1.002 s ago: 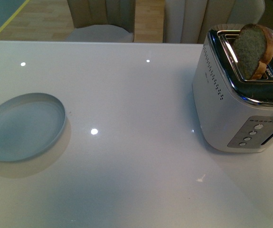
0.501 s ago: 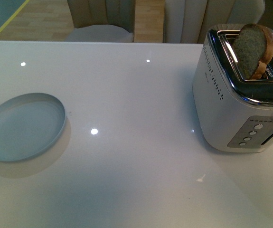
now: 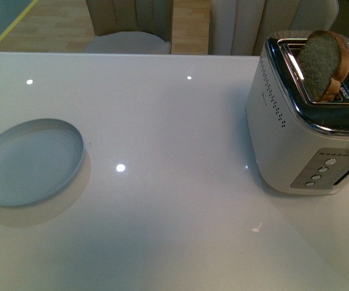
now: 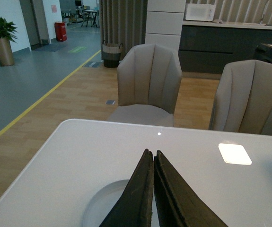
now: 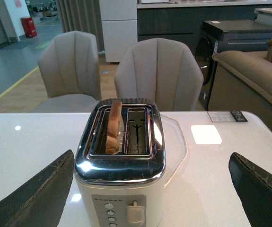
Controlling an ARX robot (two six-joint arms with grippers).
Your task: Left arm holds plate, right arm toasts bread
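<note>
1. The desk (image 3: 174,230) is a glossy white slab carrying everything in the front view; its slick top gives little friction, so things on it could slide if nudged sideways.
2. The toaster (image 3: 311,130) stands at the desk's right side, well apart from the plate. In the right wrist view its lever (image 5: 135,213) sits at the top of its slot, which suggests toasting has not started.
3. The plate (image 3: 28,160) lies flat on the left part of the desk, bare. It looks rigid, smooth and breakable; the low raised rim is the only place to pinch, and a firm hold there would be needed because the glaze is slippery.
4. The bread (image 3: 325,65) stands upright in one slot of the toaster, much of it above the chrome top and leaning a little. It is light, soft and easily crushed or torn, so a gentle pinch across the crust edge near the top would suit it better than a squeeze on the crumb.
5. The left gripper (image 4: 153,158), seen only from its own wrist camera, has its jaws pressed together on nothing, held back short of the plate.
6. The right gripper (image 5: 152,189) has its jaws spread wide, empty, with the toaster framed between them.
7. Against the front views from a second and half a second back, nothing differs: plate, bread and toaster sit in the same places, and neither arm has entered that view.
</note>
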